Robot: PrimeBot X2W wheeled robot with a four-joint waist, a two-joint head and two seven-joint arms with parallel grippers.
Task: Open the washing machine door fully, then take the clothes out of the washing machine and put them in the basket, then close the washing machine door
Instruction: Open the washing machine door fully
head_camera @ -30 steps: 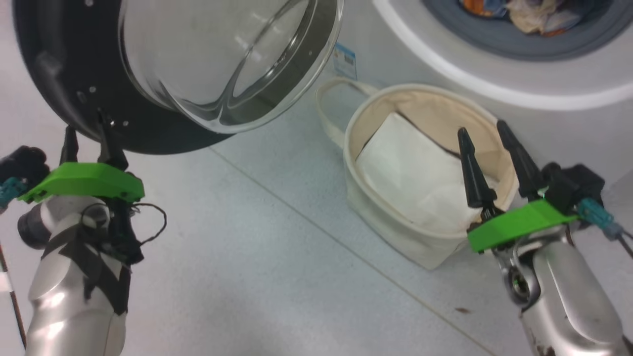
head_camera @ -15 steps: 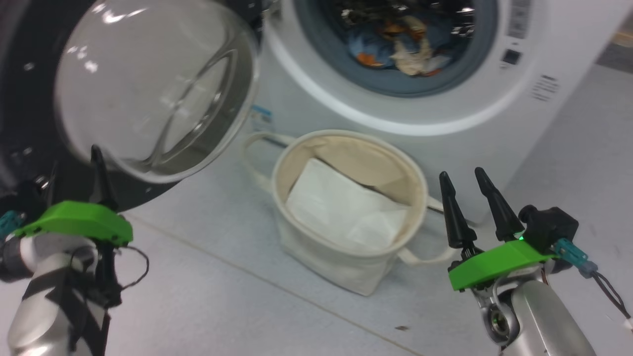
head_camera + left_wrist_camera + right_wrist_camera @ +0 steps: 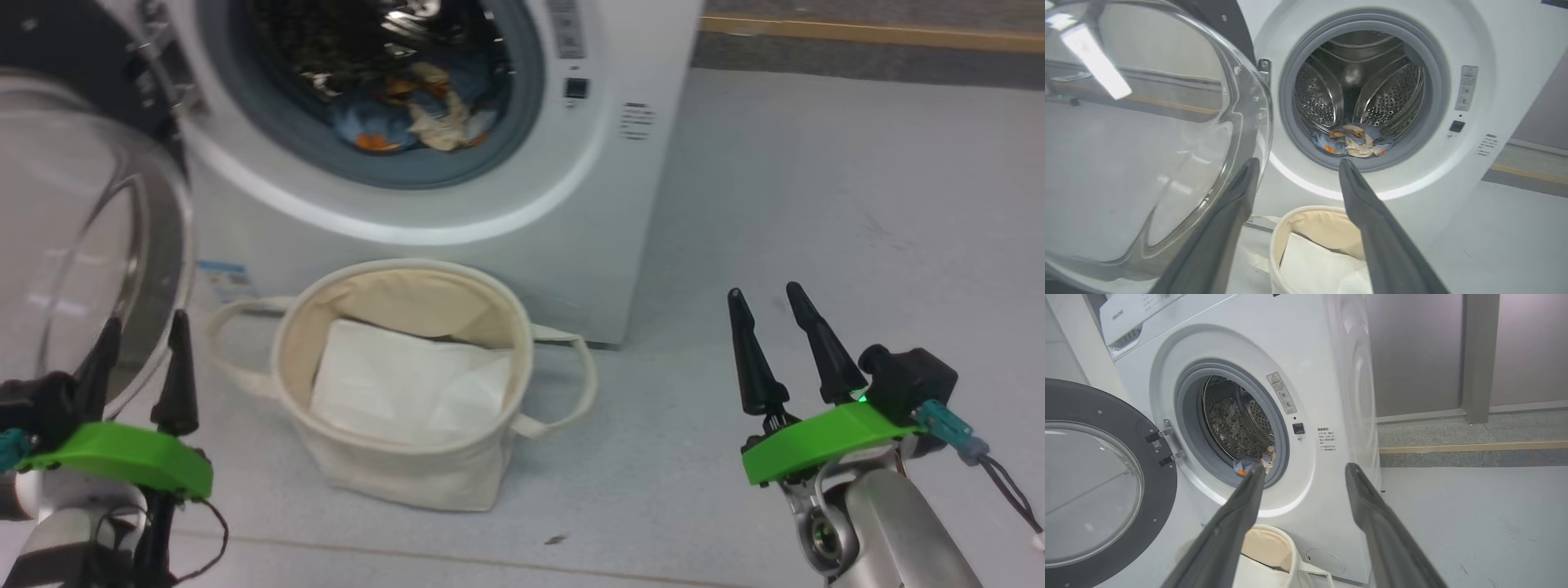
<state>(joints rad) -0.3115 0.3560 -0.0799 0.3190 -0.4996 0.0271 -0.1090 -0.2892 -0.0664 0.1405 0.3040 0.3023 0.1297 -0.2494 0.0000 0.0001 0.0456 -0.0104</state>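
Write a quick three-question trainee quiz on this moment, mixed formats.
1. True or false: the washing machine door stands open, and the clothes lie in the drum.
2. What lies in the basket? A) a flat white sheet; B) blue printed garments; C) a shoe.
3. In a few words: how do the left pincer and the right pincer stand, and what do they hold?

Key: 1 true; 2 A; 3 both open, holding nothing.

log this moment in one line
washing machine door open | clothes in drum | basket holds white sheet | left gripper open, empty | right gripper open, empty
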